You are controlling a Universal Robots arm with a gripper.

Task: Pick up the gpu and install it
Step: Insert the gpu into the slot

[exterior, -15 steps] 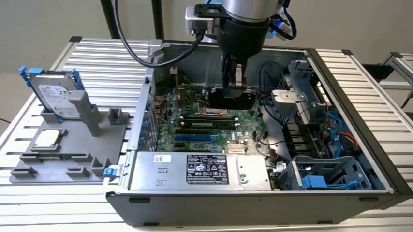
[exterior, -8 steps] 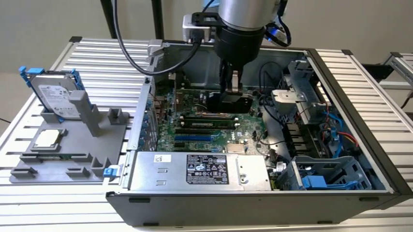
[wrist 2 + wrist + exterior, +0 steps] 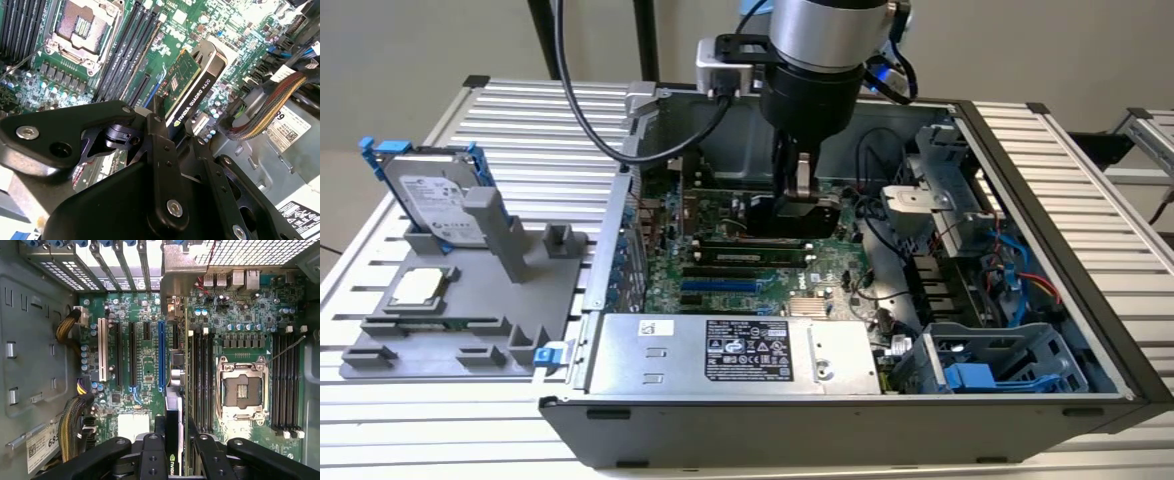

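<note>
Inside the open computer case (image 3: 1067,300) on the desk (image 3: 520,110), in the exterior view, the end effector (image 3: 798,205) hung over the motherboard (image 3: 720,270) with the gpu (image 3: 803,217) held on edge just above the board's middle.

By the second wrist view, the end effector (image 3: 172,125) was closed narrow on the gpu (image 3: 192,85), its fingers (image 3: 159,131) pressed against the two flat faces near the middle of its length. The card judged thin, light and stiff, but fragile: hold belongs on the shroud and board edges, clear of the connector edge.

By the first wrist view, the gpu (image 3: 174,415) stood edge-on above the motherboard (image 3: 145,365), just beside the blue slot (image 3: 161,355) and roughly parallel to it; whether seated could not be told.
</note>
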